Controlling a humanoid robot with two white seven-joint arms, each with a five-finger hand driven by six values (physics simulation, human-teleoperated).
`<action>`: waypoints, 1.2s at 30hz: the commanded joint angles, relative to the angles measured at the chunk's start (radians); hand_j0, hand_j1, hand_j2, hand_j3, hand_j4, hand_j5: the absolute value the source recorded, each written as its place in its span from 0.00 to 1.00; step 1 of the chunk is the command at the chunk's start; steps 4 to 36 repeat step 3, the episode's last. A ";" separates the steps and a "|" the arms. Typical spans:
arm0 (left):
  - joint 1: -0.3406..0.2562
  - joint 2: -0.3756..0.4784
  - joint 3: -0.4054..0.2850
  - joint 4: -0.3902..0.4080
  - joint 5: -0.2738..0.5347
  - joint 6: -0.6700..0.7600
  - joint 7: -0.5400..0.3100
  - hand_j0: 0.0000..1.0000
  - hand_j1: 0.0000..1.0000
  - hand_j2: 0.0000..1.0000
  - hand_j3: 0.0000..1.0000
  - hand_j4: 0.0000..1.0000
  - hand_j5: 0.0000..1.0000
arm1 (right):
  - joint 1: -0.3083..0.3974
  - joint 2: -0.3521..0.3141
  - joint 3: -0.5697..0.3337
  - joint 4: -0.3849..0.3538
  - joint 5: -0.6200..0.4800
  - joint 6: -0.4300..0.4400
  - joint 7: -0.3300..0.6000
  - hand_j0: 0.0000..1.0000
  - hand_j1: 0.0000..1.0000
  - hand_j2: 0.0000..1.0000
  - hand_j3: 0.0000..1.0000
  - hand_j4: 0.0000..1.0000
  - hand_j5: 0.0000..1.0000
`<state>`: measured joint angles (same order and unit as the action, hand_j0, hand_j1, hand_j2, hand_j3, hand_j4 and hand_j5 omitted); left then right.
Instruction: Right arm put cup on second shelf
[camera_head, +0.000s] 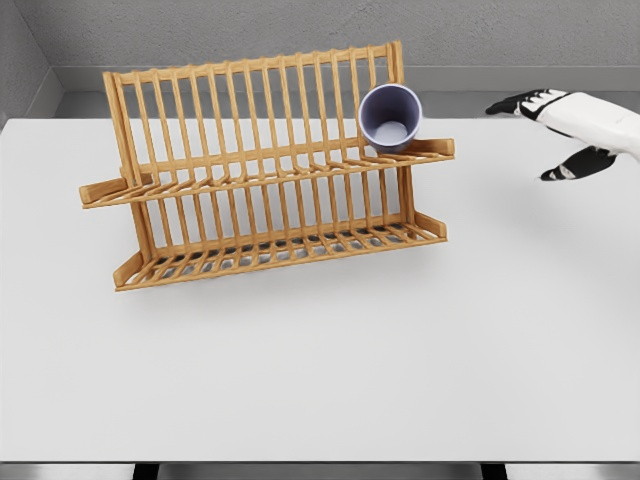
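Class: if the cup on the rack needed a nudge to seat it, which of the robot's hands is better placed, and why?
The right hand: it hovers open beside the rack's right end, where the purple cup rests on the upper shelf. The left hand is out of view.

Bright, even, diffuse light; the bench (320, 380) shows faint soft shadows under the rack (270, 170). Sharp render, no glare.

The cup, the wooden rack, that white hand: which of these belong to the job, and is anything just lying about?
Part of the job:
- cup, standing upright on the rack's upper shelf
- wooden rack
- right hand, open, away from the cup

Just there:
- white table; nothing else lies about
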<state>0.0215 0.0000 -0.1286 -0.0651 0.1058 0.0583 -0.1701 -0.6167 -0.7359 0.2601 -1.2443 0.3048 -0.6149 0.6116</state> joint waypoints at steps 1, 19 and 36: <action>0.000 0.000 -0.002 -0.001 0.000 0.000 0.000 1.00 1.00 1.00 1.00 1.00 1.00 | 0.002 0.009 -0.044 0.022 -0.006 0.004 -0.001 1.00 1.00 1.00 1.00 1.00 1.00; 0.000 0.000 0.001 0.001 0.000 0.000 -0.002 1.00 1.00 1.00 1.00 1.00 1.00 | 0.003 0.010 -0.044 0.023 -0.006 0.004 -0.001 1.00 1.00 1.00 1.00 1.00 1.00; 0.000 0.000 0.001 0.001 0.000 0.000 -0.002 1.00 1.00 1.00 1.00 1.00 1.00 | 0.003 0.010 -0.044 0.023 -0.006 0.004 -0.001 1.00 1.00 1.00 1.00 1.00 1.00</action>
